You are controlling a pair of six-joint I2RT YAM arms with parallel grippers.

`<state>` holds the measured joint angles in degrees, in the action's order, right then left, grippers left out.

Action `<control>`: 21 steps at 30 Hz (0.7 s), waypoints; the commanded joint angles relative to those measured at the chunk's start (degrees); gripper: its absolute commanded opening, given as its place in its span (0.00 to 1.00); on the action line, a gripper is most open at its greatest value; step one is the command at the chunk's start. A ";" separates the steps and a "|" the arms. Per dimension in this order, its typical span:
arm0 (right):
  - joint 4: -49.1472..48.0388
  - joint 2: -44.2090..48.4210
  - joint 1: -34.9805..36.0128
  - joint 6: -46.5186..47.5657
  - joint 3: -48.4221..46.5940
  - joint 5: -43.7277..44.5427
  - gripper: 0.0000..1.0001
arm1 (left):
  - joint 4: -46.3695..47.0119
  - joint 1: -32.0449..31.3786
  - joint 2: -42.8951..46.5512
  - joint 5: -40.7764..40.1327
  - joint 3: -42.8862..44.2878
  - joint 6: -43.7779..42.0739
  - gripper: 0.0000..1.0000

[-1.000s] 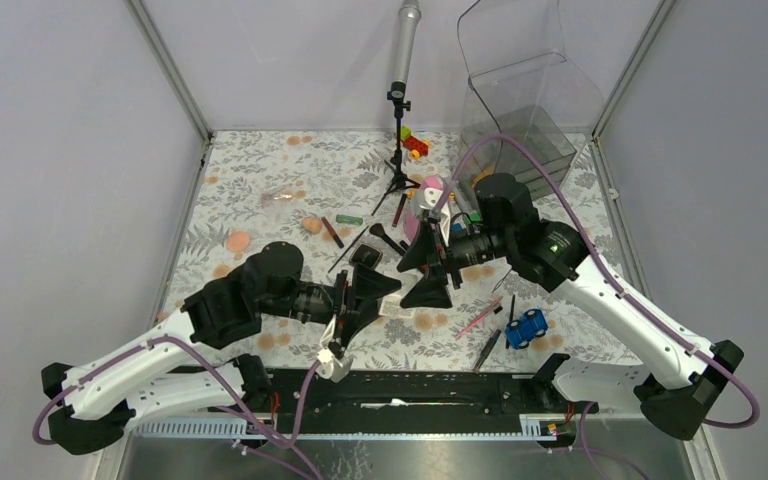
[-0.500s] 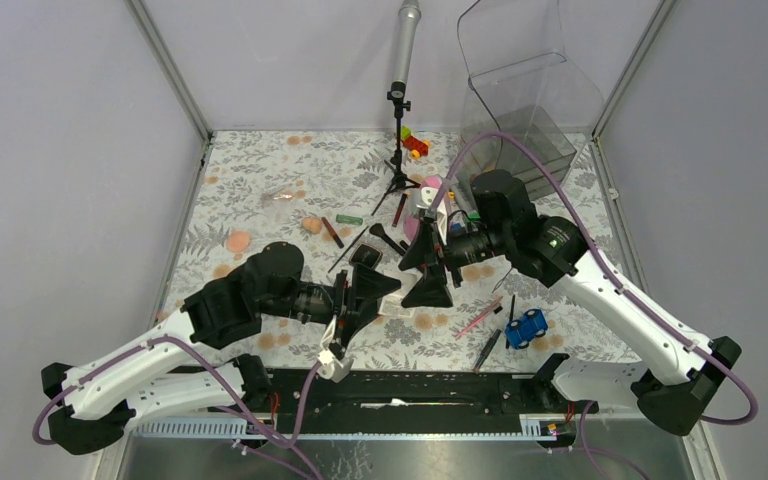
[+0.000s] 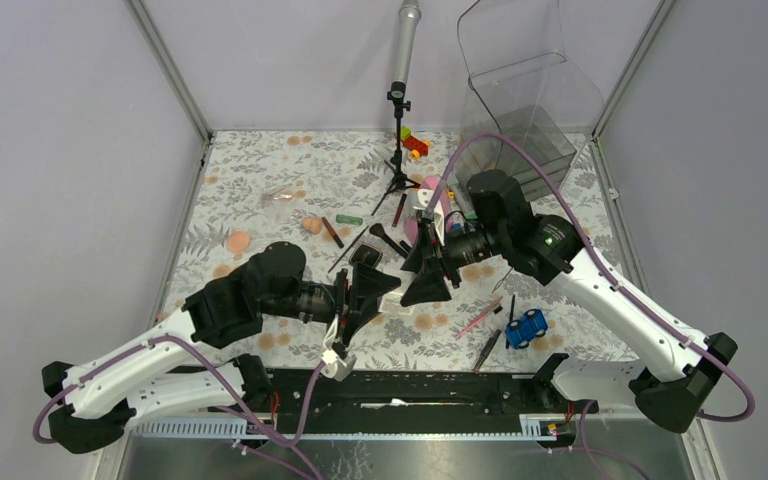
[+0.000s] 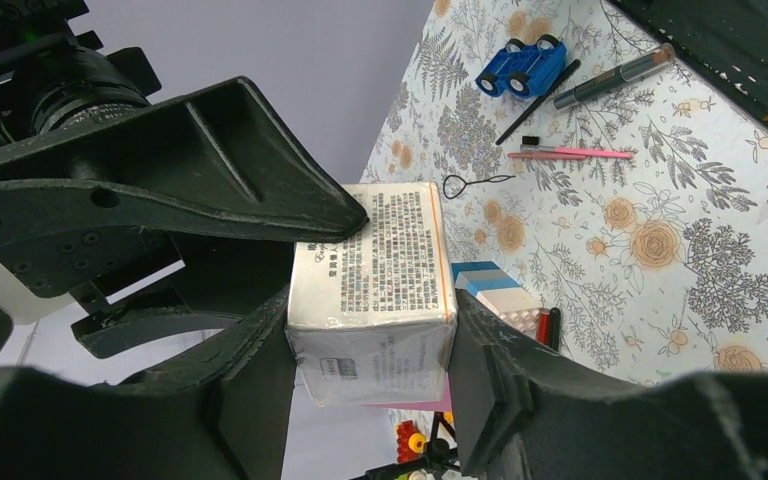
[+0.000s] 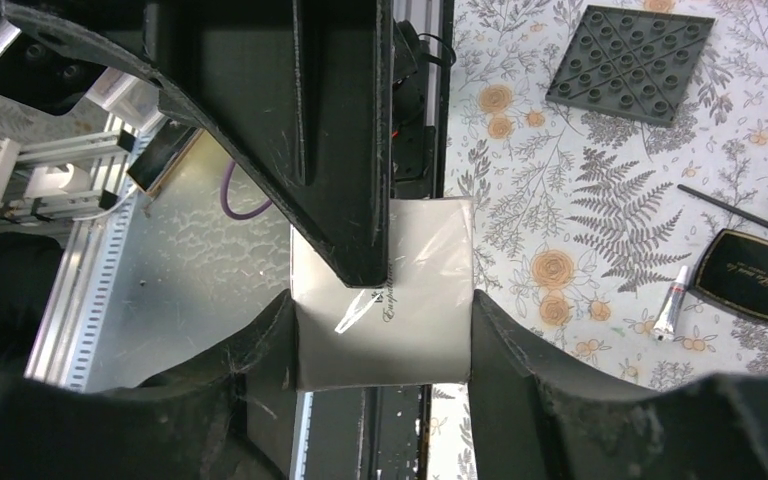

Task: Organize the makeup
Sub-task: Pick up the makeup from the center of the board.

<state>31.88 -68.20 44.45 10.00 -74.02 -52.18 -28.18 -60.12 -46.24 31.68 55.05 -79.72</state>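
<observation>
Box: You hold the small white box (image 4: 380,250) up in the air, in the middle of the top view, above the flowery table (image 3: 260,180).
Left gripper (image 4: 370,320): About half open. Its fingers press on two sides of the box.
Right gripper (image 5: 380,310): It grips the same box from the other way, with both fingers touching it.
Loose makeup: The black compact (image 3: 365,256) and a brush (image 3: 385,238) lie just above the grippers. A peach sponge (image 3: 237,241) sits far left. A pink pencil (image 3: 478,320) lies lower right, by the blue toy car (image 3: 526,327).
Done so far: Not much, I think. Most makeup is spread over the table.
Left to do: Pass the box over, put it away, then gather the rest.
What changed: Your right arm's fingers have closed in on the box. Your left arm has stayed put.
</observation>
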 commanded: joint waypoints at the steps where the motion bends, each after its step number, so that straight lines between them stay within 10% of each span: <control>1: -1.18 1.25 0.37 -0.48 -0.25 -3.31 0.41 | 3.75 -0.09 0.09 -0.48 3.05 -1.22 0.00; 6: -2.43 2.58 0.38 -1.16 0.87 -2.67 0.21 | 7.22 -0.09 1.04 -1.82 1.36 0.96 0.28; 12: -5.49 5.14 0.37 -2.79 2.89 -0.26 0.16 | 12.26 -0.06 1.77 -2.64 -0.90 4.60 0.98; 21: -3.67 10.83 0.37 -4.31 5.38 21.89 0.11 | 12.36 -0.08 5.11 -3.24 -3.47 11.90 0.99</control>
<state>29.10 -60.95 44.53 7.38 -68.99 -45.78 -19.70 -60.23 -44.49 28.84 53.10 -73.36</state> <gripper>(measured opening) 0.619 0.986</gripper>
